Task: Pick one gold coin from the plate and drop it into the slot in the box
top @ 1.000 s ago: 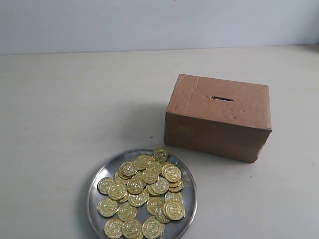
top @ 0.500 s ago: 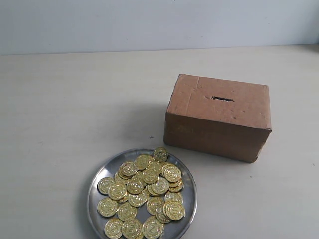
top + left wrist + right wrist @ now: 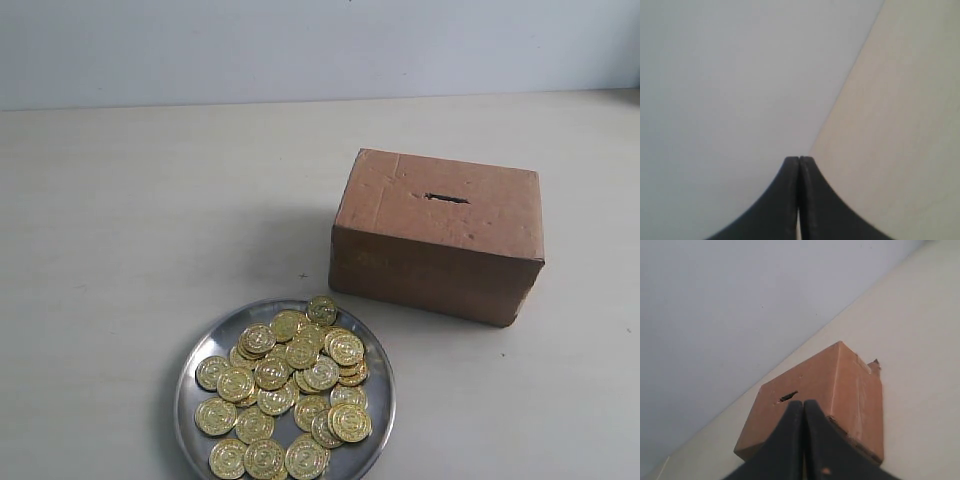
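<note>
1. Pale beige tabletop (image 3: 150,200) fills most of the exterior view, and a plain light grey wall (image 3: 300,50) rises behind its far edge.
2. Gold coins (image 3: 285,385) lie heaped in the round silver plate (image 3: 190,375), many overlapping one another. One coin sits right at the far rim, on the side towards the box.
3. The plate rests on the table at the near edge of the exterior view, with its nearest part cut off by the frame.
4. The brown cardboard box (image 3: 440,250) stands on the table beyond the plate and to its right, near it but not touching.
5. The slot (image 3: 446,198) is a short dark slit in the top face of the box, with slightly ragged edges.
6. The left gripper (image 3: 799,159), seen in its wrist view, has its two dark fingers pressed together with nothing between them. Only wall and bare table lie past the tips.
7. The right gripper (image 3: 803,402) is likewise closed tip to tip and empty. It points towards the box, and the slot appears just beside the fingertips in that view.
8. Compared with the exterior views half a second and one second ago, coins, plate and box lie exactly where they were.
</note>
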Controlling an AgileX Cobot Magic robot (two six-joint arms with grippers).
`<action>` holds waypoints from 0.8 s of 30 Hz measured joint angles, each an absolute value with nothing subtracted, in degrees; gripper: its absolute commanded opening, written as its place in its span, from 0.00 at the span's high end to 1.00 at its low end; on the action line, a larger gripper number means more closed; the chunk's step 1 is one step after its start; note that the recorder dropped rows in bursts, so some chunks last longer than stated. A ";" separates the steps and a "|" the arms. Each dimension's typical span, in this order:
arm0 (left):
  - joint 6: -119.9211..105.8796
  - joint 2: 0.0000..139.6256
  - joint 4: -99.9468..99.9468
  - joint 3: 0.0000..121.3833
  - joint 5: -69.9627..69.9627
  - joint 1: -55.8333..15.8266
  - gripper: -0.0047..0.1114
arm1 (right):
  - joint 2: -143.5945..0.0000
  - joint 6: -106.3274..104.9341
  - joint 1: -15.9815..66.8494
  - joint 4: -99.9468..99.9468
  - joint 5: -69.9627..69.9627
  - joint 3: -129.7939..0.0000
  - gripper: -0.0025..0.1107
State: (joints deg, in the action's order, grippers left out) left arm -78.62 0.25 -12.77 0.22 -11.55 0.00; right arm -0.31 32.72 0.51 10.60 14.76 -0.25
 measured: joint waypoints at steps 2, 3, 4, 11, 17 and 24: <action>-72.19 0.25 -16.34 0.22 -11.55 0.00 0.96 | -0.31 32.72 0.51 10.60 15.27 -0.25 0.98; -69.01 0.25 -18.07 0.22 -11.44 0.00 0.96 | -0.31 32.72 0.51 10.60 15.29 -0.25 0.98; -64.46 0.25 -20.38 0.22 -11.17 0.00 0.96 | -0.31 32.72 0.51 10.60 15.41 -0.25 0.98; -36.43 0.25 -28.60 0.22 -12.17 0.00 0.96 | -0.31 30.42 0.51 10.60 15.41 -0.25 0.98; -33.64 0.25 -23.24 0.22 -15.43 0.00 0.96 | -0.31 18.32 0.51 4.48 15.29 -0.25 0.98; -32.38 0.25 -15.31 0.22 -18.59 0.00 0.96 | -0.31 10.60 0.51 0.68 15.18 -0.25 0.98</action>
State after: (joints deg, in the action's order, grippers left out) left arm -32.38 0.25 -15.31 0.22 -18.59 0.00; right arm -0.31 10.60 0.51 0.68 15.18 -0.25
